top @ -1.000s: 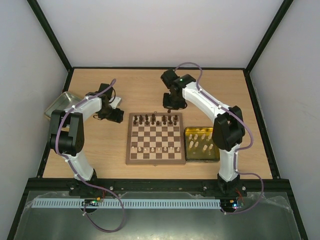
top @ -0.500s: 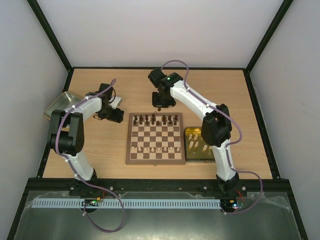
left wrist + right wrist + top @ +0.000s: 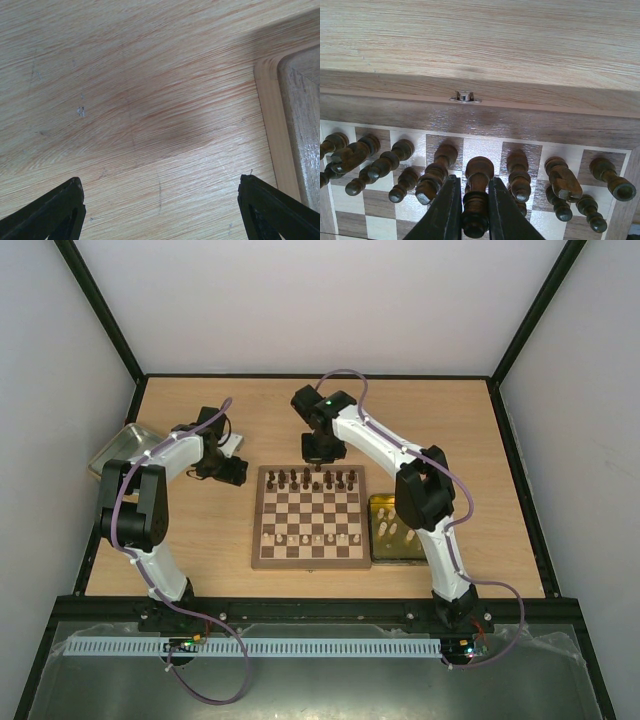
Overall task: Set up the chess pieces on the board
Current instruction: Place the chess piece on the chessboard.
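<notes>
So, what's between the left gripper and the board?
Only a bare strip of table separates the left gripper from the board, shown in the top view.

A pale wood-grain table [image 3: 450, 420] fills the middle of the top view. Plain white walls close it in: the back wall [image 3: 320, 310] across the top, the left wall [image 3: 45, 440] and right wall [image 3: 595, 460] at the sides. Black struts [image 3: 100, 310] slant in from the upper corners. Along the bottom run a black rail [image 3: 320, 608], a white slotted strip [image 3: 300, 648] and a glossy grey surface [image 3: 330, 690]. Light is soft and even. In the left wrist view a dim shadow [image 3: 190, 125] crosses the wood.
</notes>
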Controlling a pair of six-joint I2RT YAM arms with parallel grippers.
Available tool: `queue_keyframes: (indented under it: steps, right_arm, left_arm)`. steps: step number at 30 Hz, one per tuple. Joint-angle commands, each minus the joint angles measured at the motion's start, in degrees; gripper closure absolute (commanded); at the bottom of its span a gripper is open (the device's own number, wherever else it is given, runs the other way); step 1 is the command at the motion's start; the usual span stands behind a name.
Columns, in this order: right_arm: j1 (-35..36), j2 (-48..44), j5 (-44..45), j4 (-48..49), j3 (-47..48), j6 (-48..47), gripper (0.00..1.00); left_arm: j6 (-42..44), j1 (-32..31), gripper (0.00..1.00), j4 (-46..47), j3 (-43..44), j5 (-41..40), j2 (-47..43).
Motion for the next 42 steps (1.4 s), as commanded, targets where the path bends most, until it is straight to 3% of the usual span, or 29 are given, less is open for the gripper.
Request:
queue_keyframes:
  steps: [1,30,42]
  right_arm:
    - [0.4,0.8,0.1,-1.5,-0.3,-0.8,0.98]
    - [0.3,3.5,-1.2,0.0,-1.3,-1.2,0.96]
    - [0.4,3.3,-1.7,0.1,-1.1,-1.3,0.84]
  left_arm:
    - [0.4,0.3,0.16,-0.7,0.6,0.4,1.1]
    - [0.5,0.6,0.16,-0.8,0.9,0.6,1.7]
    - [0.5,0.7,0.16,-0.8,1.0,0.7,1.8]
